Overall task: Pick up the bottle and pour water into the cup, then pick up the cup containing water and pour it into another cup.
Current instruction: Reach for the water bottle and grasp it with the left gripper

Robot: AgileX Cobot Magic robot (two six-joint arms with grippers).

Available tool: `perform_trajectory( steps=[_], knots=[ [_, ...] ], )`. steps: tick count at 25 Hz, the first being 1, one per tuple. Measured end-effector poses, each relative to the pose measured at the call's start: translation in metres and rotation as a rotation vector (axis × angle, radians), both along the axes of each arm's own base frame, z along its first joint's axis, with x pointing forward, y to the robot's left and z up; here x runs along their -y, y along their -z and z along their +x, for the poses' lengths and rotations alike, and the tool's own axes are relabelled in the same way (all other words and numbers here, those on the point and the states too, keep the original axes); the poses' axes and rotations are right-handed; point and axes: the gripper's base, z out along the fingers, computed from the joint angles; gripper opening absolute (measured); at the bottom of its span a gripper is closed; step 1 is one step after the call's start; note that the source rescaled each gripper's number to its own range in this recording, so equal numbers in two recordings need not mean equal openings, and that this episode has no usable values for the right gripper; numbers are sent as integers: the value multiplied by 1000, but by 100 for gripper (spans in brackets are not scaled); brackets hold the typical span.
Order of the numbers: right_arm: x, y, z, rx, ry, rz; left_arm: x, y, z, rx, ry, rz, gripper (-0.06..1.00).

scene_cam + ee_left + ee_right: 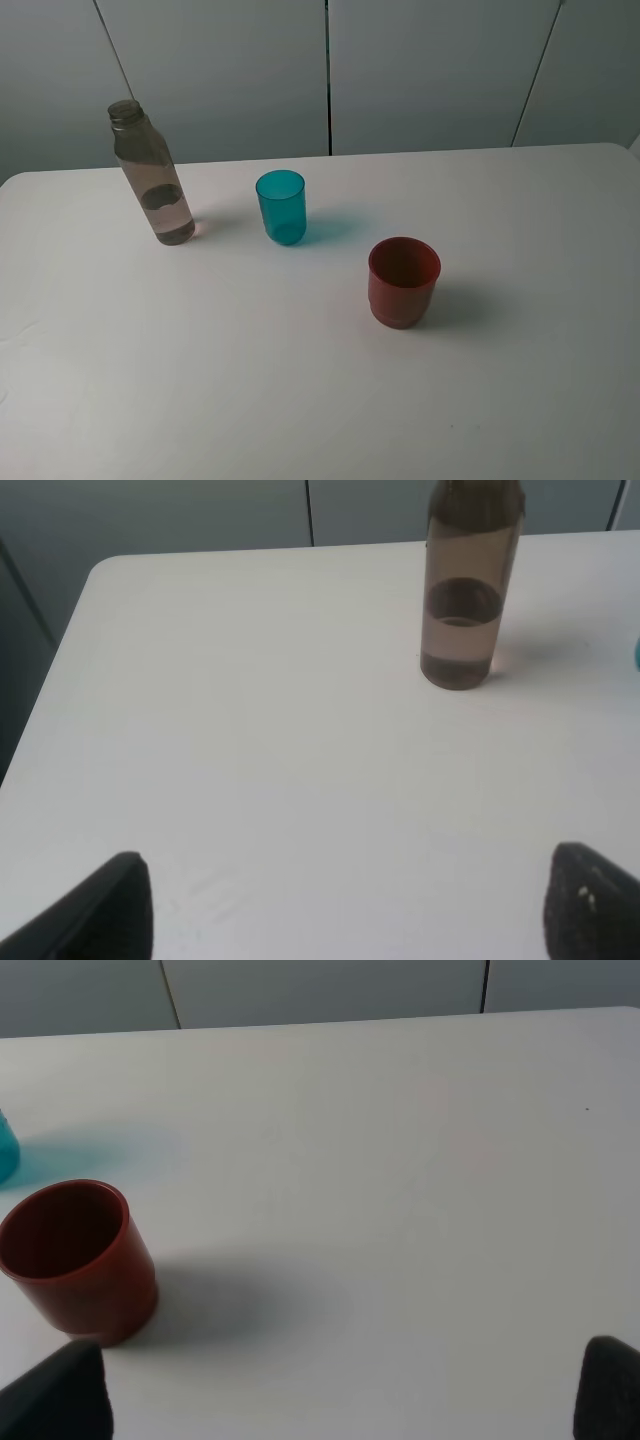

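Note:
The bottle (155, 180) stands upright at the table's back left, smoky and clear, part full of water. The slim teal cup (281, 206) stands to its right. The wider red cup (403, 281) stands nearer the front, right of the middle. No arm shows in the high view. In the left wrist view my left gripper (345, 912) is open and holds nothing, and the bottle (466, 590) stands well ahead of it. My right gripper (345, 1392) is also open and holds nothing. The red cup (78, 1258) stands just beyond one of its fingertips (60, 1395), and a sliver of the teal cup (5, 1150) shows at the frame's edge.
All three things stand on a white table (250, 380). Its back edge runs along grey wall panels (330, 70). Its left edge (50, 700) shows in the left wrist view.

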Motion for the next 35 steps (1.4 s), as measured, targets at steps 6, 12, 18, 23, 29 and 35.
perform_trajectory(
  steps=[6,12,18,23,29,35],
  knots=[
    [0,0,0,0,0,0,-2,-13,25,-24,0,-2,100],
    [0,0,0,0,0,0,-5,-20,60,-32,27,48,100],
    [0,0,0,0,0,0,-5,-26,105,-49,92,87,100],
    [0,0,0,0,0,0,-5,-20,145,-41,150,120,100],
    [0,0,0,0,0,0,-5,-6,187,-40,204,162,100],
    [0,0,0,0,0,0,-8,16,217,-27,209,189,100]
  ],
)
